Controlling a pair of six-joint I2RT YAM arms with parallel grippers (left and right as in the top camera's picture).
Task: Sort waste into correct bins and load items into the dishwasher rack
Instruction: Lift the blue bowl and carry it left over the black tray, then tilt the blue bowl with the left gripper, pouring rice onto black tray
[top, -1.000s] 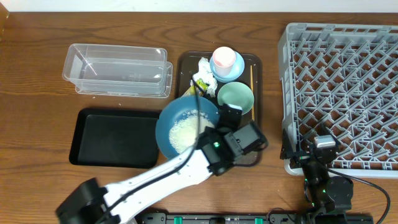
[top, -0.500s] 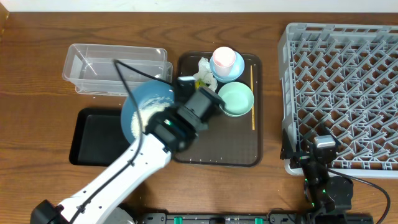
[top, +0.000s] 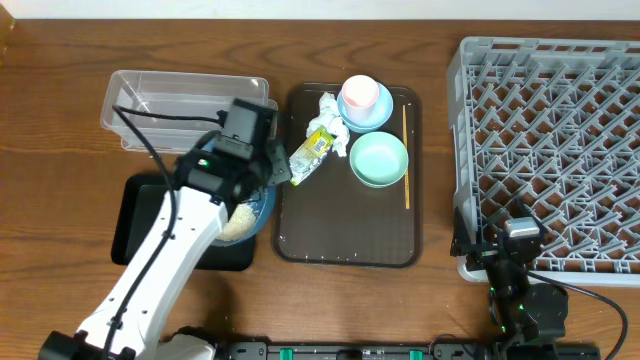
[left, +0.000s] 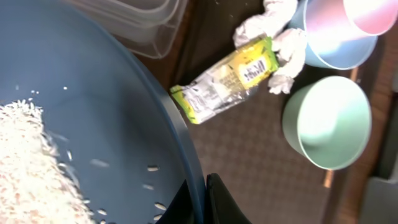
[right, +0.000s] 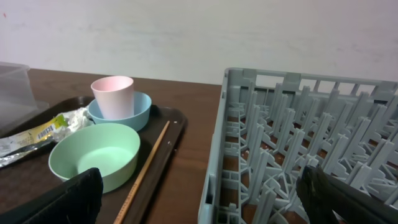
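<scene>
My left gripper (top: 268, 178) is shut on the rim of the large blue plate-bowl (top: 256, 204) and holds it tilted over the right end of the black tray (top: 150, 225). The rim sits between the jaws (left: 202, 202). White rice (left: 25, 168) lies heaped low in the bowl (left: 106, 112). On the brown serving tray (top: 350, 240) are the yellow-green wrapper (top: 310, 152), the white tissue (top: 327, 108), the pink cup (top: 360, 94) in the pale-blue bowl (top: 378, 116), the mint-green bowl (top: 378, 160) and the chopstick (top: 405, 150). My right gripper (right: 205, 199) is open and empty beside the grey rack (top: 550, 150).
The clear tub (top: 190, 110) stands behind the black tray, just short of the serving tray's left edge. The right wrist view shows the mint-green bowl (right: 93, 155), the chopstick (right: 146, 171) and the rack's near wall (right: 217, 162). My left arm lies across the front left of the table.
My left gripper has carried the blue plate-bowl with rice leftward, off the serving tray to above the black tray. The wrapper now lies uncovered on the serving tray. The right arm has not moved.
</scene>
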